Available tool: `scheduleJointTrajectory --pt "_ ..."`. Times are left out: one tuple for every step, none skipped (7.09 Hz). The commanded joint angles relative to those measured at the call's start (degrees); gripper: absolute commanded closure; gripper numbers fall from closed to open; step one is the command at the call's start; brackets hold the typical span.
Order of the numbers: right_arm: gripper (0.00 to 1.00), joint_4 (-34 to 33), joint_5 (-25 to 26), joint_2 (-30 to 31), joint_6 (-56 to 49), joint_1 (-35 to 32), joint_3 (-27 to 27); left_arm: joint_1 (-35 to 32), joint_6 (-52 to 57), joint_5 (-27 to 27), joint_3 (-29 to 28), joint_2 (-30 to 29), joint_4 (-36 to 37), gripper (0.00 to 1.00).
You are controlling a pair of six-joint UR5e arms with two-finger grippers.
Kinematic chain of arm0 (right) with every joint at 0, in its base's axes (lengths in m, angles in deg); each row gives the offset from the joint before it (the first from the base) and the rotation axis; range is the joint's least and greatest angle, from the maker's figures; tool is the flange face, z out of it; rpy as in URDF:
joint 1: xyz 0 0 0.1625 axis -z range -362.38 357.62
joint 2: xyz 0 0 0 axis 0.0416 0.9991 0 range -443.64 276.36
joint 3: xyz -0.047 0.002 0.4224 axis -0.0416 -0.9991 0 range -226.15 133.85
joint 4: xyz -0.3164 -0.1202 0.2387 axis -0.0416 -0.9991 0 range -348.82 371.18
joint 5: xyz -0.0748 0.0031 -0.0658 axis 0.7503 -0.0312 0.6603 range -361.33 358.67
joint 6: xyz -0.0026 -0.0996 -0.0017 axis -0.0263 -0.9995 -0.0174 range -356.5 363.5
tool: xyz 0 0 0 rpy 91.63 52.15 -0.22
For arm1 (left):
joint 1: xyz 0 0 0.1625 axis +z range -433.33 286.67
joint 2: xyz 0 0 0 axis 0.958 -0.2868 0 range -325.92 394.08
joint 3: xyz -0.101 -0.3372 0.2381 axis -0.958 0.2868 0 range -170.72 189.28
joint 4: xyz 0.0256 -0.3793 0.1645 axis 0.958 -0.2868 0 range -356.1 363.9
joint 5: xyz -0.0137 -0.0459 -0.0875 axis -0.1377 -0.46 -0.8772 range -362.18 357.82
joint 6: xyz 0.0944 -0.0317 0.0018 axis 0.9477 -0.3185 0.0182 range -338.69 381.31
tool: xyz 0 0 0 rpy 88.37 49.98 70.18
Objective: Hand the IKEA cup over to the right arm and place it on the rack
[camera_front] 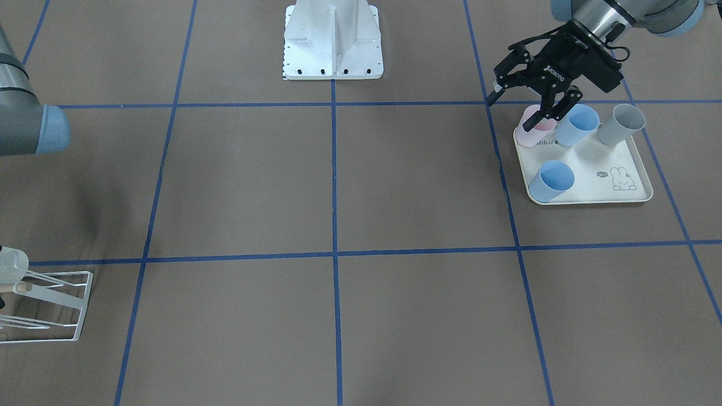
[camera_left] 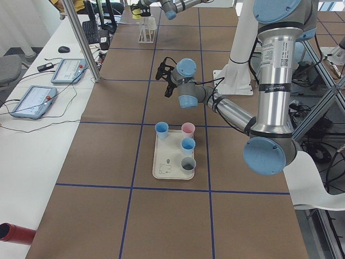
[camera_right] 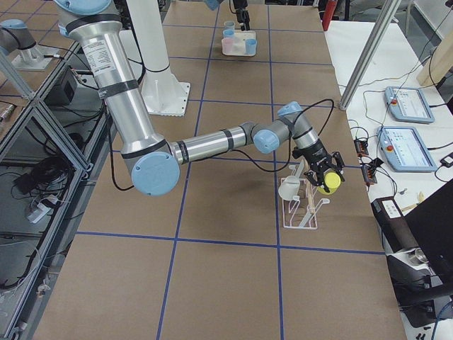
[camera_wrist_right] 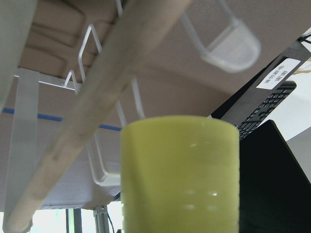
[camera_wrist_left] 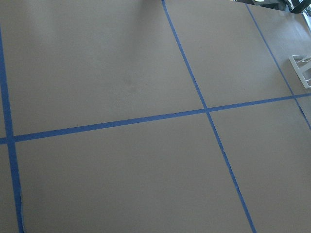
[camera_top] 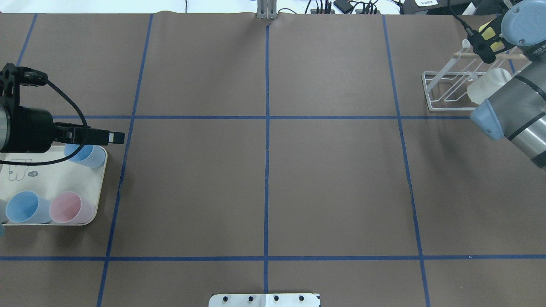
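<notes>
My right gripper [camera_top: 483,42] is shut on a yellow-green IKEA cup [camera_top: 489,32] and holds it at the far end of the white wire rack [camera_top: 448,91], beside the wooden dowel [camera_wrist_right: 97,107]. The cup [camera_wrist_right: 180,174] fills the right wrist view, just under the dowel; whether they touch I cannot tell. The exterior right view shows the cup [camera_right: 328,183] at the rack [camera_right: 304,205]. My left gripper [camera_front: 512,111] is open and empty high over the table beside the cream tray [camera_front: 598,189], clear of the pink cup [camera_front: 530,134].
A whitish cup [camera_top: 486,85] sits on the rack. The tray holds two blue cups [camera_front: 553,180], the pink one and a grey one [camera_front: 620,124]. The robot's white base [camera_front: 333,39] stands at the table's middle edge.
</notes>
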Motion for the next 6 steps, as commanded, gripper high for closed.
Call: scheduleJointTrajectory --pt "0.90 0.1 0.1 0.2 0.5 0.4 0.0 0.0 0.0 -0.1 0.0 -0.2 0.0 0.00" --pt "0.87 0.1 0.6 0.3 0.5 0.4 0.0 0.1 0.0 -0.1 0.0 -0.3 0.0 0.00" --pt "0.79 0.1 1.3 0.4 0.5 0.9 0.0 0.1 0.0 -0.1 0.0 -0.3 0.0 0.00" --pt "0.64 0.1 2.9 0.5 0.5 1.6 0.0 0.0 0.0 -0.1 0.0 -0.3 0.0 0.00" --pt "0.60 0.1 3.1 0.6 0.5 1.7 0.0 0.0 0.0 -0.1 0.0 -0.3 -0.1 0.00" --pt "0.58 0.1 3.1 0.8 0.5 1.8 0.0 0.1 0.0 0.0 0.0 -0.3 -0.1 0.00"
